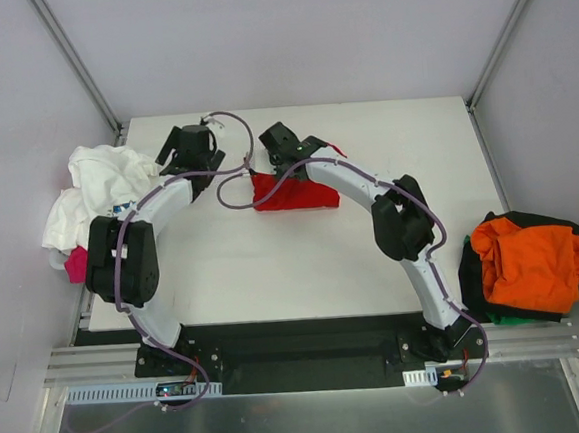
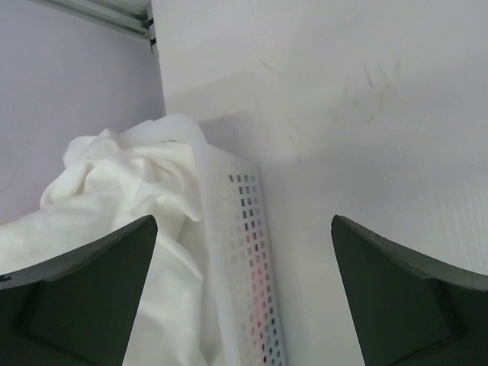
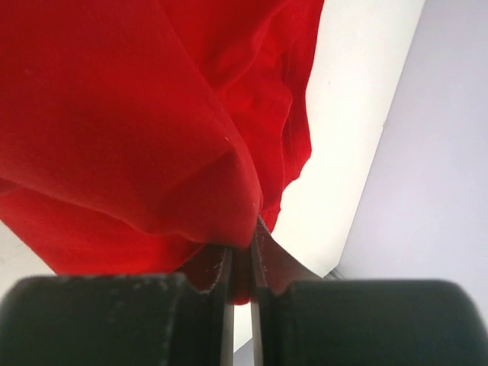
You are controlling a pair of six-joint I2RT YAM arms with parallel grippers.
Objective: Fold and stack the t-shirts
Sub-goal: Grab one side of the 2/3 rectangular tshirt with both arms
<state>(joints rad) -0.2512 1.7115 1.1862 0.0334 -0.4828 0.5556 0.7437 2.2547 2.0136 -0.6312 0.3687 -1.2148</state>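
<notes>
A plain red t-shirt [image 1: 293,193] lies bunched on the white table [image 1: 303,266] near the back middle. My right gripper [image 1: 276,143] is shut on a fold of this red t-shirt [image 3: 137,114], the cloth pinched between its fingers. My left gripper [image 1: 189,144] is open and empty, at the back left beside a white perforated basket [image 2: 248,252] that holds a crumpled white t-shirt [image 2: 114,191]. That white shirt [image 1: 102,186] hangs over the table's left edge, with a pink one [image 1: 76,263] under it. An orange t-shirt [image 1: 529,258] lies on dark and green ones [image 1: 508,312] at the right.
The table's left and right edges drop off to the piles. Grey walls with metal frame posts [image 1: 77,63] close the back and sides. Purple cables run along both arms.
</notes>
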